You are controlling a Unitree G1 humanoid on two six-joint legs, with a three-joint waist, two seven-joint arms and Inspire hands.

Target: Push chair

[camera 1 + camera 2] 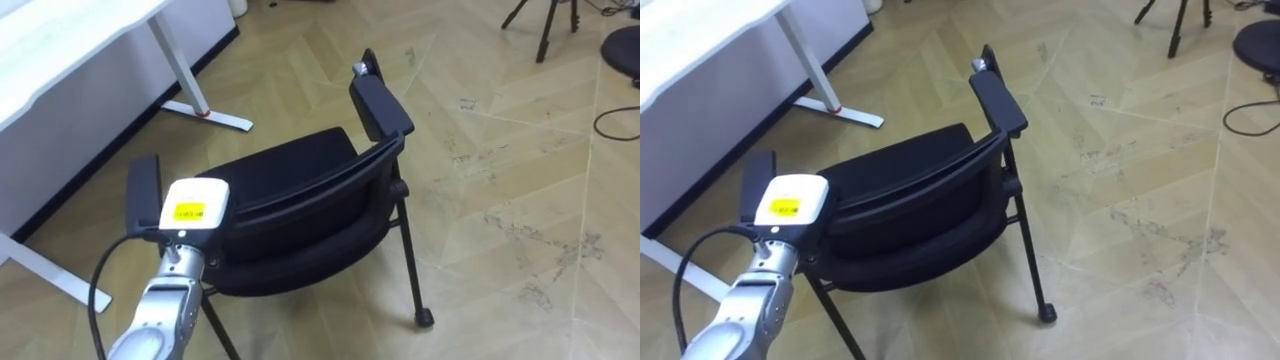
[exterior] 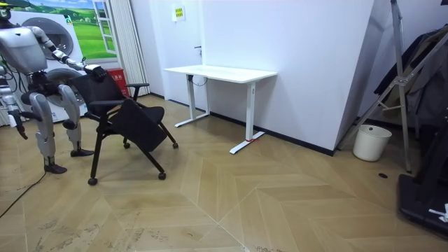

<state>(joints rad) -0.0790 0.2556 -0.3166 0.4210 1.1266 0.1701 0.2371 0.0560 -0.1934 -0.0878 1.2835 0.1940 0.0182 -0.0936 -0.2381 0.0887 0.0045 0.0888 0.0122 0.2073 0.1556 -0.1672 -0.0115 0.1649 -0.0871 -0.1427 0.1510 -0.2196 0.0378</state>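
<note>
Chair: black chair [image 1: 300, 200] with armrests, on the wood floor [image 1: 500, 180] right in front of the robot. It looks a bit tipped in the room view, hard to be sure.
Left hand: left hand [image 1: 190, 212] is at the backrest's top edge, beside the near armrest. Only its back shows, so can't tell its grip.
Right hand: right hand [image 2: 23, 131] hangs at the robot's side, fully open.
Room: white table [image 1: 60, 40] is near on the robot's left, with open floor ahead and to the right.
Bin: white bin [image 2: 371, 142] by the wall, can't see inside.
</note>
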